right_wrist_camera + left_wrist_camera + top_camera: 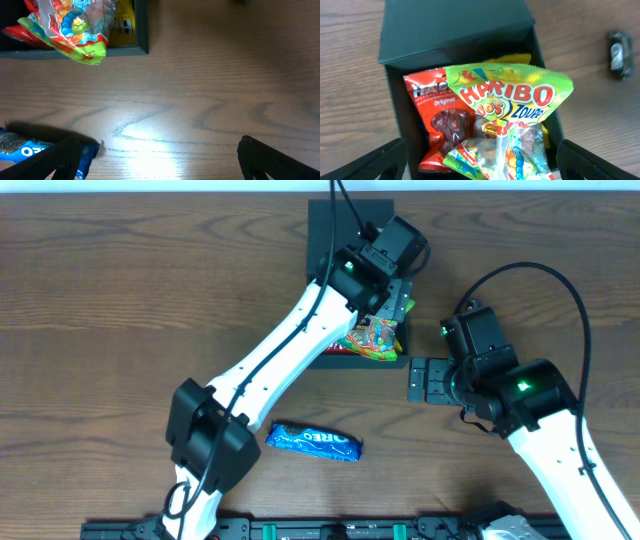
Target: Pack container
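Note:
The container (332, 225) is a dark square box at the table's far middle, with its flap lid open toward the back. In the left wrist view the container (400, 115) holds a green Haribo packet (510, 100), a red Haribo packet (440, 120) and a yellow packet (510, 59). The green packet sticks out over the box's front edge (372, 338). My left gripper (398, 305) hangs open just above the box, with the packets below its fingers (485, 167) and not gripped. My right gripper (425, 380) is open and empty over bare table right of the box (160, 160).
A blue Oreo packet (314, 442) lies on the table in front of the box and shows by my right gripper's left finger (30, 147). The box corner (141, 30) is at the upper left of the right wrist view. A small dark object (621, 54) lies right of the box.

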### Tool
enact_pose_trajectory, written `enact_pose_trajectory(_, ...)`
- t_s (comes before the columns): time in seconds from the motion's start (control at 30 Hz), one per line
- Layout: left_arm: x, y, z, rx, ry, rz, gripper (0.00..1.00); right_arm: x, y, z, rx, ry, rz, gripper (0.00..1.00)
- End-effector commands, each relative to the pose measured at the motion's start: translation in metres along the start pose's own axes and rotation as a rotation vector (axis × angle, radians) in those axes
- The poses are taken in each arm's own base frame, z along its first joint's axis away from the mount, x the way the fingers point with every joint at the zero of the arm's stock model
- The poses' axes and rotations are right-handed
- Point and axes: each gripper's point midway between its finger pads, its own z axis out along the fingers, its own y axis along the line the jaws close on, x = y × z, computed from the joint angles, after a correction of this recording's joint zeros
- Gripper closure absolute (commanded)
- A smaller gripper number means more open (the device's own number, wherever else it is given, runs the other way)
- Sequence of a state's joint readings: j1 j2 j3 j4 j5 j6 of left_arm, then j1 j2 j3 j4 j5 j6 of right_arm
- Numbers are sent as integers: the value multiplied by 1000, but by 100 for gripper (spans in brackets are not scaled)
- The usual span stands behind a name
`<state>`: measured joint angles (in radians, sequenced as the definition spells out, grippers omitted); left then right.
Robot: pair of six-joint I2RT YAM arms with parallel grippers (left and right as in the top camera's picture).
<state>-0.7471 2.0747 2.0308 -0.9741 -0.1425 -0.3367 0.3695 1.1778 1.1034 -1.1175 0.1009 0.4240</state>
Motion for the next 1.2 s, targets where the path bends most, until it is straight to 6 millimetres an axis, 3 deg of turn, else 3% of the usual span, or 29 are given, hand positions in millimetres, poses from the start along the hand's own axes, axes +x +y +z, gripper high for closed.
enact_pose_trajectory(0.0, 16, -8, 28, 6, 73, 83, 4, 0, -1, -1, -1, -4, -11, 1)
enact_pose_trajectory(0.17, 27, -17, 50, 1, 107, 101, 4, 0, -2, -1, 6, -6, -11, 1)
enact_pose_trajectory(0.4, 21, -23, 69, 10, 78, 93, 4, 0, -2, -1, 6, -7, -11, 1)
enact_pose_trajectory(0.63, 24, -17, 88, -38, 84, 48, 4, 0, -2, -1, 6, -7, -11, 1)
enact_pose_trajectory(0.93, 7, -7, 91, -77, 17, -7, 4, 0, -2, -1, 6, -7, -11, 1)
enact_pose_trajectory(1.17, 4, -13, 88, -67, 2, -3, 4, 0, -2, -1, 6, -6, -11, 1)
